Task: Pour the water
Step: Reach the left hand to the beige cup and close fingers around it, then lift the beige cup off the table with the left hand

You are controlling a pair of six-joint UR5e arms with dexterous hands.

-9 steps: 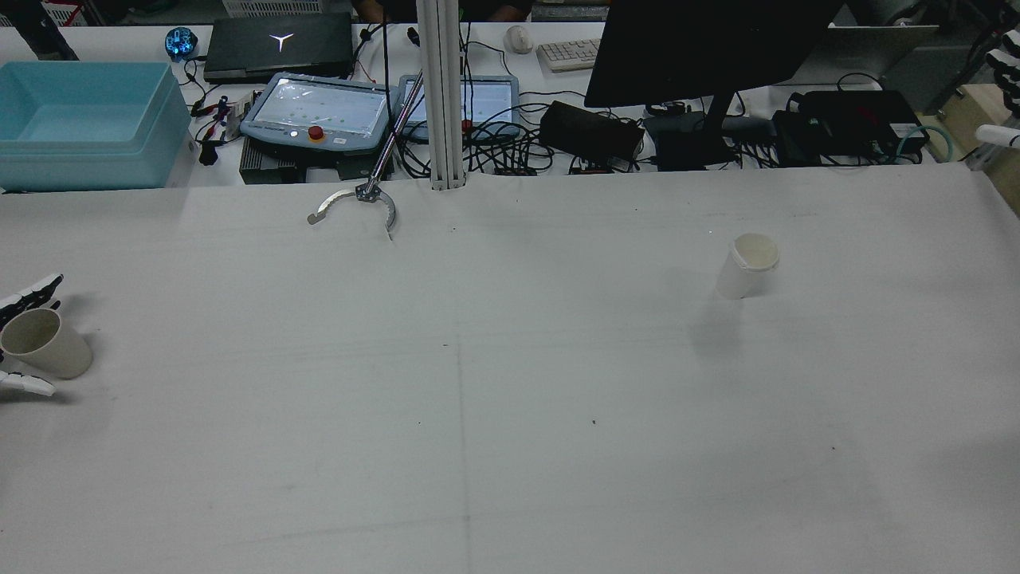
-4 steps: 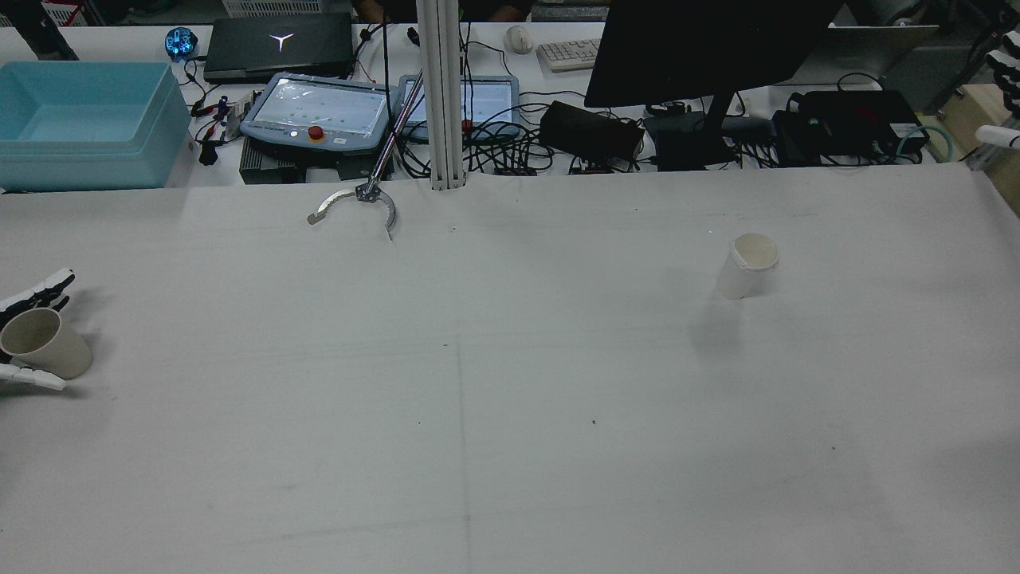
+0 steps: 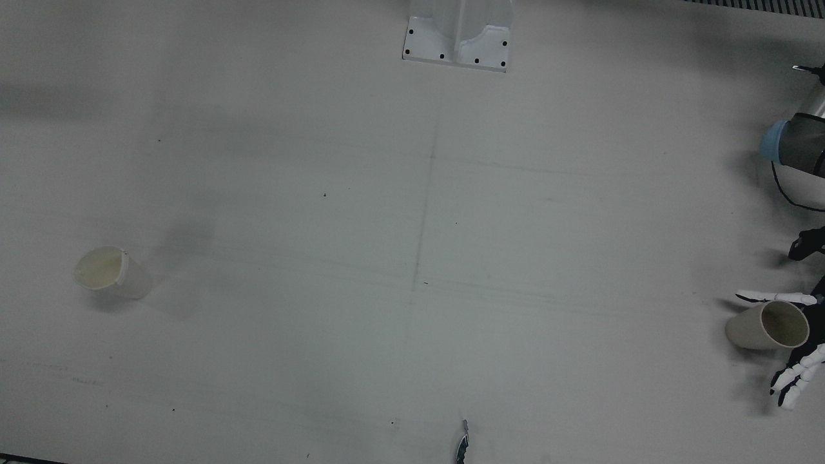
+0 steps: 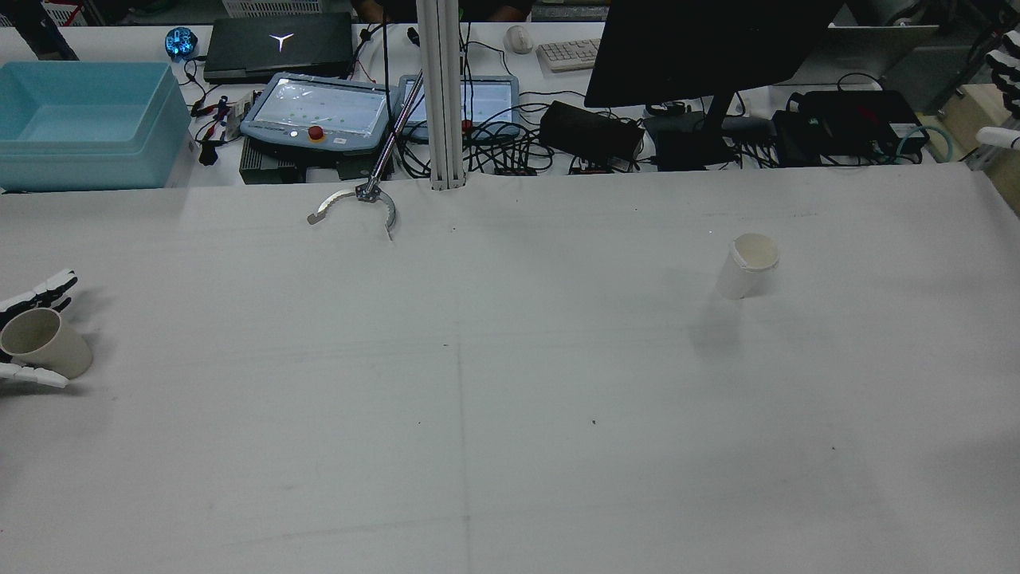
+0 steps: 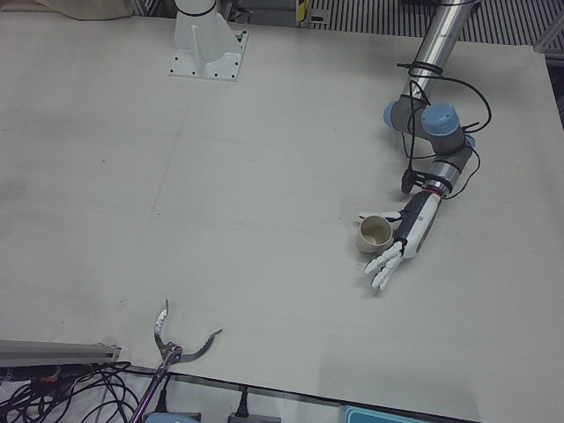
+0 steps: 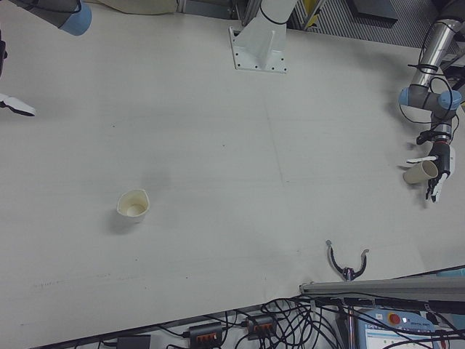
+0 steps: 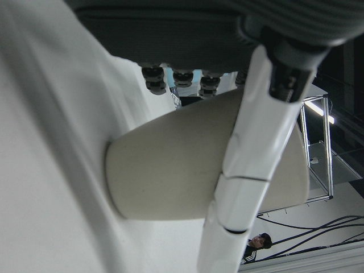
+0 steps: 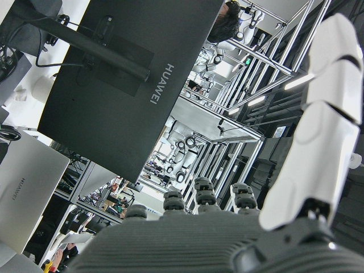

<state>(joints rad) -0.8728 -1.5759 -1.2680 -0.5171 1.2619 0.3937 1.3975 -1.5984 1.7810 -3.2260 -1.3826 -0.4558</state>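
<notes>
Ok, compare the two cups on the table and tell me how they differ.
The beige cup sits on the table before the left arm, framed by the left hand, a finger on each side; whether it is gripped cannot be told. The white cup stands free on the other half, no hand near. The beige cup looks darker, the white cup paler. Both stand upright with open mouths.

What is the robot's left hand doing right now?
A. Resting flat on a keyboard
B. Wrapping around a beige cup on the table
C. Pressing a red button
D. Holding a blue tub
B: the left hand has its fingers on both sides of the beige cup.
</notes>
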